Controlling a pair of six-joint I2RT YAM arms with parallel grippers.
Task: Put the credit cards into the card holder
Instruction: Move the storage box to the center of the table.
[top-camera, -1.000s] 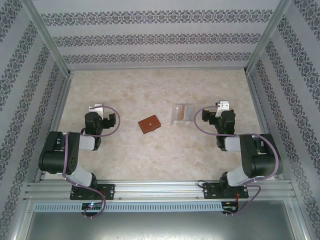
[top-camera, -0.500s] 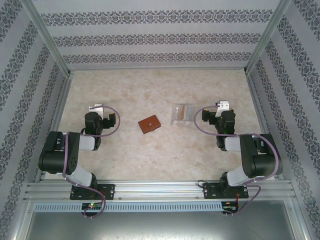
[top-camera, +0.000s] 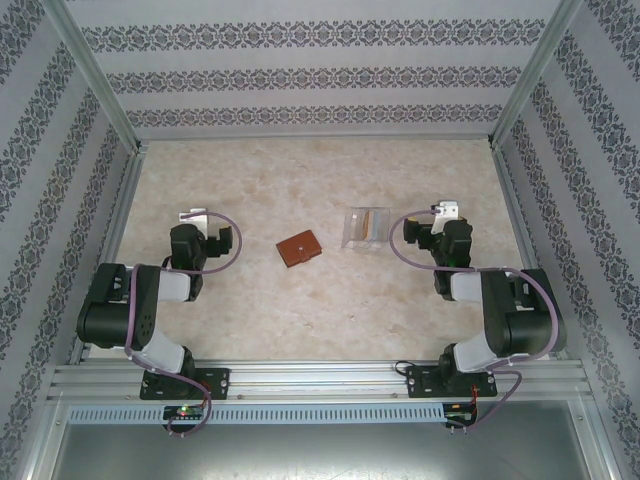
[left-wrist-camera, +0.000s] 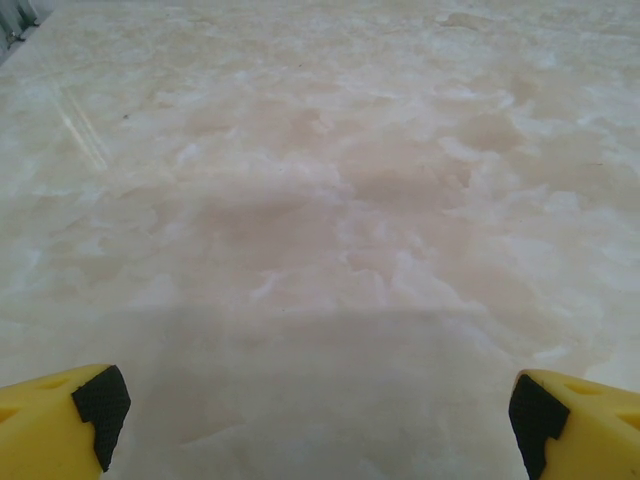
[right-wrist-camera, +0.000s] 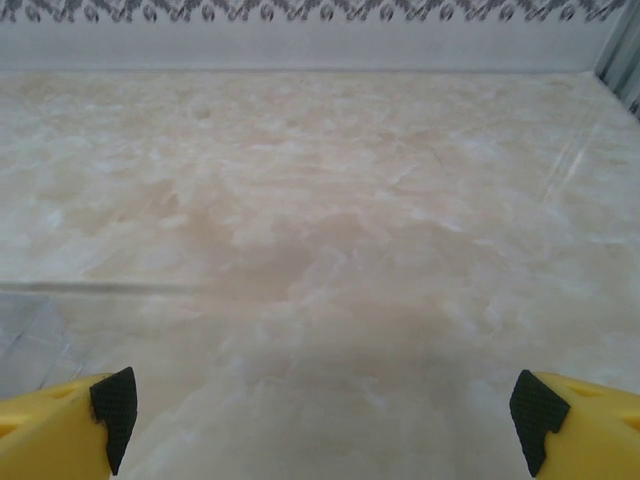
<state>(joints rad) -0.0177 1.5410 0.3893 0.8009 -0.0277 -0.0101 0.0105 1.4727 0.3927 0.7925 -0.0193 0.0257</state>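
Note:
The card holder (top-camera: 300, 248), a reddish-brown folded wallet, lies shut on the marble table (top-camera: 330, 180) between the two arms. To its right stands a clear plastic box (top-camera: 365, 228) with the credit cards (top-camera: 373, 222) inside, showing as a tan strip beside a pale one. My left gripper (top-camera: 193, 216) sits left of the wallet, well apart from it. In the left wrist view this gripper (left-wrist-camera: 320, 430) is open over bare table. My right gripper (top-camera: 444, 212) is just right of the box, and the right wrist view shows it (right-wrist-camera: 325, 420) open with nothing between its yellow fingers (right-wrist-camera: 75, 425).
Patterned walls (top-camera: 320, 75) close in the table at the back and both sides, with metal posts (top-camera: 95, 75) at the corners. A corner of the clear box (right-wrist-camera: 30, 340) shows faintly at the lower left of the right wrist view. Open marble lies ahead of both grippers.

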